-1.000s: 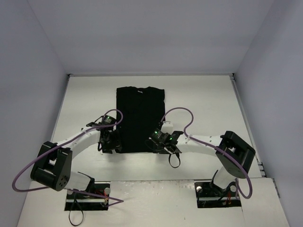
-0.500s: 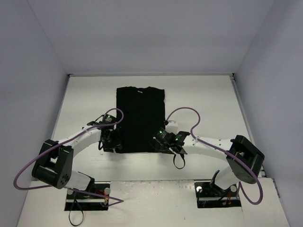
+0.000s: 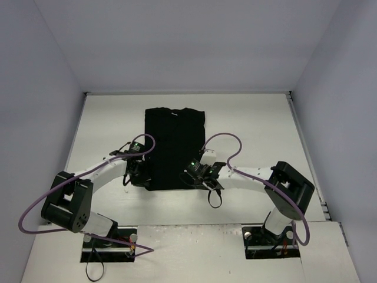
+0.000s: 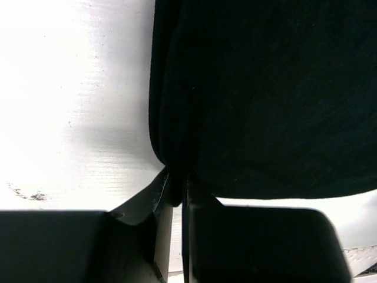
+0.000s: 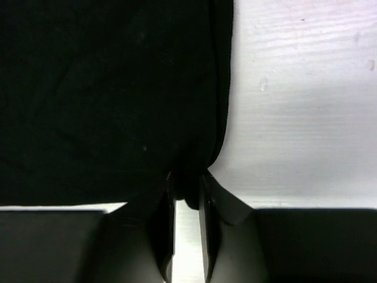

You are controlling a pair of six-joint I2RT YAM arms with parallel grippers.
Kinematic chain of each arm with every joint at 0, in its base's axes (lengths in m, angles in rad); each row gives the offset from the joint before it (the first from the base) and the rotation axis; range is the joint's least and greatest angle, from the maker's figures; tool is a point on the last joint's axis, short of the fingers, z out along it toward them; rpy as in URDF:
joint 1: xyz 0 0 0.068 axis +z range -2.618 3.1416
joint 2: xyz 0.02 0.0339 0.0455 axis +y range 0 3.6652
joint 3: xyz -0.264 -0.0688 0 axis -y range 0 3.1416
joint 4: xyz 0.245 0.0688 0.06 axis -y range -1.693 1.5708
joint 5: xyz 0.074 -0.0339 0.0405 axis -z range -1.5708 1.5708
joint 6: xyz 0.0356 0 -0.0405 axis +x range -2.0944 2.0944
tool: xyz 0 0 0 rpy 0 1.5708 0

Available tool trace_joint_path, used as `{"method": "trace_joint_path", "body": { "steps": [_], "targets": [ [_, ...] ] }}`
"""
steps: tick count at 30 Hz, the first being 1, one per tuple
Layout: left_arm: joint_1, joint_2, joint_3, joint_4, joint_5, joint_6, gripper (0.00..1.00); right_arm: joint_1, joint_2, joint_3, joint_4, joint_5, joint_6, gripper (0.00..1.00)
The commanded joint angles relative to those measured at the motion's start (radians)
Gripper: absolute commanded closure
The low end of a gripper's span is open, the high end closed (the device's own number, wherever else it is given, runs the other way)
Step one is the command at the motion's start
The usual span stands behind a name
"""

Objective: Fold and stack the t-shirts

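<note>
The t-shirt (image 3: 175, 144) lies flat as a long black rectangle mid-worktop (image 3: 253, 124), with its collar end far from the arms and its near hem at their tips. The left fingers (image 4: 166, 203) are pinched narrow on the near-left hem corner, and the right fingers (image 5: 166, 203) likewise on the near-right corner. For a clean fold, both should probably lift together, level, and carry the hem straight toward the collar so the edges meet without skew.

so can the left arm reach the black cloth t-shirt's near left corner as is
Likely yes: the left end effector sits at the near left corner of the black cloth t-shirt, fingers seemingly pinching the hem, nothing between.
</note>
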Motion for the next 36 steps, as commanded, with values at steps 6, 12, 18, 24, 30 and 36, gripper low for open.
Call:
{"method": "trace_joint_path", "body": {
  "steps": [6,12,18,24,30,36],
  "targets": [
    [0.003,-0.009,0.003,0.025,-0.008,0.027,1.0,-0.003,-0.014,-0.058,-0.053,-0.027,-0.033,1.0],
    [-0.005,-0.248,0.034,-0.22,0.026,0.019,1.0,0.049,-0.136,-0.02,-0.286,-0.046,-0.044,1.0],
    [-0.054,-0.473,-0.016,-0.369,0.103,-0.104,1.0,0.143,-0.252,0.014,-0.447,-0.104,0.016,1.0],
    [-0.062,-0.552,0.065,-0.453,0.099,-0.129,1.0,0.133,-0.278,0.166,-0.59,-0.109,-0.031,1.0],
    [-0.024,-0.385,0.298,-0.453,0.028,-0.031,1.0,-0.014,-0.205,0.419,-0.672,-0.093,-0.188,1.0],
    [0.1,-0.23,0.462,-0.393,0.049,0.05,1.0,-0.189,-0.099,0.629,-0.694,-0.095,-0.375,1.0]
  ]
}}
